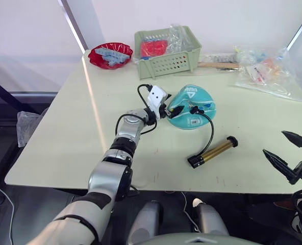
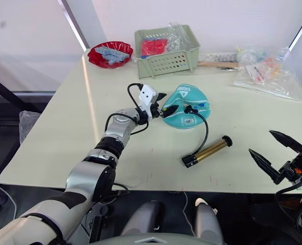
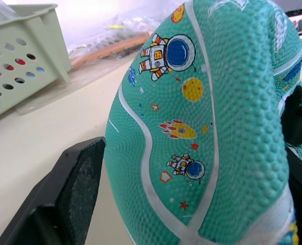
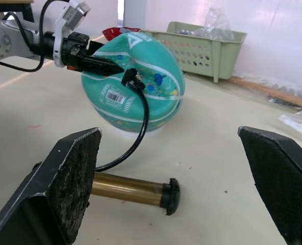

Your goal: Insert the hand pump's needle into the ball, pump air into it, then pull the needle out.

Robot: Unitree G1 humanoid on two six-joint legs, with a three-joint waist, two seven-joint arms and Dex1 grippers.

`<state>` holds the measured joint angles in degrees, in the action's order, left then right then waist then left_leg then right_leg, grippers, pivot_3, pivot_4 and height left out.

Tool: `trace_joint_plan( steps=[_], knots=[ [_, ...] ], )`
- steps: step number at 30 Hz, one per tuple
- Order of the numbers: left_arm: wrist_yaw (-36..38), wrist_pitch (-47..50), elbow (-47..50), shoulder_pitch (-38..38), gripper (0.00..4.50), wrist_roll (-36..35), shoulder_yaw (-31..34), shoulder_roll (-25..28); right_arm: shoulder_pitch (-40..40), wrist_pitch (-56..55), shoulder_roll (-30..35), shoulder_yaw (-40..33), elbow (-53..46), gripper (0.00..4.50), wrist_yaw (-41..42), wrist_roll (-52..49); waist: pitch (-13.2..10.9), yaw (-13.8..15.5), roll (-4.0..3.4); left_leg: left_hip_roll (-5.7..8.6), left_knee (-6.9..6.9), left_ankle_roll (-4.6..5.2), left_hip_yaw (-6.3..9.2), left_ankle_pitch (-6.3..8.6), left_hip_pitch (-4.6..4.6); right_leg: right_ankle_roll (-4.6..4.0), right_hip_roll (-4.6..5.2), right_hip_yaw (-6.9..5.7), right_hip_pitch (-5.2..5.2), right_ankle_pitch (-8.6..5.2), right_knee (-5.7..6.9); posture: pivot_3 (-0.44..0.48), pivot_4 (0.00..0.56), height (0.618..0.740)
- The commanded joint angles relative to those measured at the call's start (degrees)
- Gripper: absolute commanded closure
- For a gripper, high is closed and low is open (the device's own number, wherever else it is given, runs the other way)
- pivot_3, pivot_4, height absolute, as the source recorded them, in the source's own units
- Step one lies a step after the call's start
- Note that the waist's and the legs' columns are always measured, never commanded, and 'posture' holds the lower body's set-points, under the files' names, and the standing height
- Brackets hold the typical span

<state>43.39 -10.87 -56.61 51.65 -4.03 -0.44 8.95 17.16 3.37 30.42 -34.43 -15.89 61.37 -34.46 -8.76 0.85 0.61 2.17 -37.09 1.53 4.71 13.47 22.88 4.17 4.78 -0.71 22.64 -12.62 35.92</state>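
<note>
The left gripper clamps the teal ball's left side at the table's centre. The right gripper, fingers spread wide, holds nothing, right of the pump. The pump's hose ends in a fitting on the ball; the needle itself cannot be seen. Behind the ball, a green basket holds red packets. The ball carries a barcode label.

ball mid-table, hand pump before it, basket behind
</note>
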Motion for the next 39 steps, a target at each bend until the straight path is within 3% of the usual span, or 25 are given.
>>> trace_joint_plan(
  steps=[1, 8, 18, 24, 39],
  knots=[
    [1.5, -1.8, 3.7, -1.0, 0.2, -2.0, 1.1, -0.4, -0.3, -1.6, 1.0, 0.0, 0.3, 0.0, 0.2, -1.0, -0.1, 0.0, 0.0, 0.0, 0.0, 0.0, 0.0, 0.0, 0.0, -0.01, 0.0, 0.0, 0.01, 0.01, 0.0, 0.0, 0.15, 0.737],
    [3.1, -1.9, 9.0, -2.5, 0.2, -5.7, 3.1, -0.5, -3.3, -2.7, 1.2, 1.1, 2.9, 0.0, -0.6, -0.7, -0.5, -0.1, -0.09, 0.0, -0.01, 0.0, -0.05, 0.0, 0.02, -0.17, -0.03, 0.04, 0.05, 0.11, 0.01, 0.0, 0.15, 0.737],
    [6.1, 4.3, 26.5, -10.6, 0.2, -11.6, 4.1, 3.0, -4.5, -3.2, 1.2, 4.1, 5.1, 0.0, -0.5, -0.5, -0.6, -0.2, -0.18, -0.04, -0.01, 0.0, -0.1, 0.0, -0.01, -0.25, -0.05, 0.12, 0.06, 0.16, 0.03, 0.0, 0.15, 0.737],
    [7.6, 10.3, 38.6, -20.0, 0.2, -13.3, 4.2, 9.3, -3.8, -5.5, 1.5, 5.3, 7.7, 0.0, 0.3, 1.4, -0.6, -0.2, -0.21, -0.07, -0.02, 0.0, -0.13, 0.0, -0.04, -0.26, -0.07, 0.17, 0.06, 0.16, 0.05, 0.0, 0.15, 0.737],
    [8.7, 13.5, 51.9, -41.8, 0.2, -14.6, 9.0, 21.6, -0.6, -4.6, 5.6, 3.9, 15.6, 0.0, 1.9, 1.8, -0.6, -0.1, -0.34, -0.28, -0.01, 0.0, -0.32, 0.01, -0.12, -0.57, -0.08, 0.33, 0.09, 0.05, 0.04, 0.0, 0.15, 0.737]
  ],
)
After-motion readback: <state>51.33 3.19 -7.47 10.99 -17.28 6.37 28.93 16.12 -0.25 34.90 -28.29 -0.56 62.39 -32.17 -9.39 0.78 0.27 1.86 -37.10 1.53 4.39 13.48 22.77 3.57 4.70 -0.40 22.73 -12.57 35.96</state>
